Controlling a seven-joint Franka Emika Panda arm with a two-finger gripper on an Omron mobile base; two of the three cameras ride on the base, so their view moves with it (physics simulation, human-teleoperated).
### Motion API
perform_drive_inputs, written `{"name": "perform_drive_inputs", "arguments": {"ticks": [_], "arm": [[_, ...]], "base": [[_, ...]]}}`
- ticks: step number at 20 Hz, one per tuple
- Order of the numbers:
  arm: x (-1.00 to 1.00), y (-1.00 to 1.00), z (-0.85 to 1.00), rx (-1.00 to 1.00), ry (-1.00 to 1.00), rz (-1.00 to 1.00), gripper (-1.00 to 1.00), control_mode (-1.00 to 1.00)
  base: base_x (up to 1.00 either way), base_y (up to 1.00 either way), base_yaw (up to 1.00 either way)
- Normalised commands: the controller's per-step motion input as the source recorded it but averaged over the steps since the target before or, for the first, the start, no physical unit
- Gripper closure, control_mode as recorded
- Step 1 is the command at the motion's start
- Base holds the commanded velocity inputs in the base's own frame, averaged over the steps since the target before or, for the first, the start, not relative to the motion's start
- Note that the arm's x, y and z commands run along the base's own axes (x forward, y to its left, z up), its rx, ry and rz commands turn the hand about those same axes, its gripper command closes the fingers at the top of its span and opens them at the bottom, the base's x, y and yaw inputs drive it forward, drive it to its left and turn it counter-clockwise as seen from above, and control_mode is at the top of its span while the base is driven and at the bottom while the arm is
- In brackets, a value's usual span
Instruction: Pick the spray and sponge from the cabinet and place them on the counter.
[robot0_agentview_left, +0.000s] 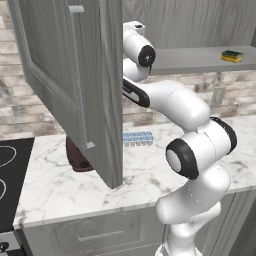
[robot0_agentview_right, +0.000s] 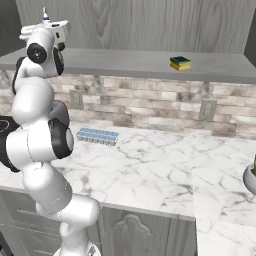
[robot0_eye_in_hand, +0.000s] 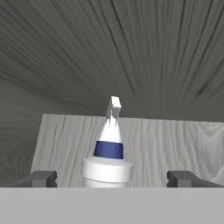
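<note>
Hand view is showing the spray (robot0_eye_in_hand: 108, 157) standing low in the centre of the frame, on the grey wood-grain shelf of the cabinet (robot0_eye_in_hand: 153, 144), between the spread jaws of the gripper (robot0_eye_in_hand: 111, 178), which are gripping nothing. Neither item is resting on the desk (robot0_agentview_right: 165, 170) yet, so both pick-ups appear to be waiting. The sponge (robot0_agentview_right: 180, 63), a yellow block with a dark green scrub layer, is lying at the upper right of the right base view, on the shelf. The desk is showing smooth white marble with grey veins.
</note>
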Motion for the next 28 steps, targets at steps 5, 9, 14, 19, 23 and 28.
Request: {"name": "perform_drive_inputs", "arguments": {"ticks": [5, 9, 14, 19, 23, 28], "arm": [[0.28, 0.16, 0.0, 0.0, 0.0, 0.0, -1.0, -1.0], [0.26, 0.2, 0.0, 0.0, 0.0, 0.0, -1.0, -1.0], [0.13, 0.1, 0.01, 0.0, 0.0, 0.0, 1.0, -1.0], [0.0, 0.0, 0.12, 0.0, 0.0, -0.01, 1.0, -1.0], [0.0, 0.0, 0.14, 0.0, 0.0, 0.0, 1.0, -1.0], [-0.08, 0.0, 0.15, 0.0, 0.0, 0.0, 1.0, -1.0]], "base": [[0.0, 0.0, 0.0], [0.0, 0.0, 0.0], [0.0, 0.0, 0.0], [0.0, 0.0, 0.0], [0.0, 0.0, 0.0], [0.0, 0.0, 0.0]]}}
